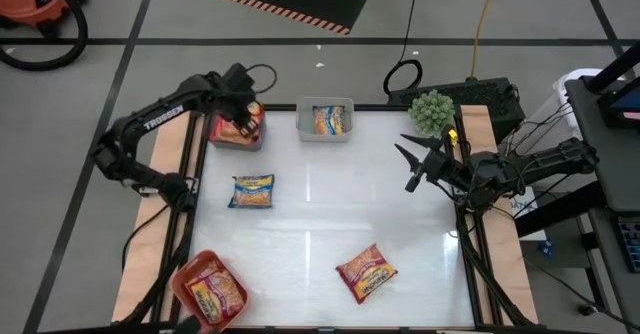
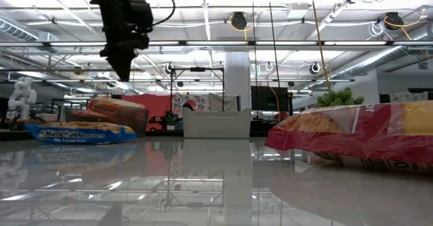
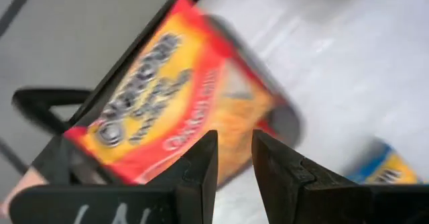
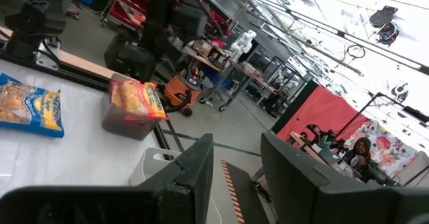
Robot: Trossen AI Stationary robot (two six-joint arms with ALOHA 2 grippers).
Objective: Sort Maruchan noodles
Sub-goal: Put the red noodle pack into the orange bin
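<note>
2 loose noodle packets on table: blue packet (image 1: 251,191) left-centre, red packet (image 1: 366,273) near front. Left gripper (image 1: 243,126) above grey bin (image 1: 237,130), fingers narrowly parted, empty. Right gripper (image 1: 412,164) hovering at right side, parted, empty.

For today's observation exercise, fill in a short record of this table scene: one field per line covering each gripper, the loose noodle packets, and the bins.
left gripper: above the grey bin at the far left corner, fingers slightly apart, holding nothing
grey bin contents: orange-red packet sticking out over the rim
right gripper: raised at the right side, open, empty
loose packets: blue packet left of centre; red packet near the front
clear bin: far centre, one packet inside
salmon-red bin: front left, one packet inside
</note>
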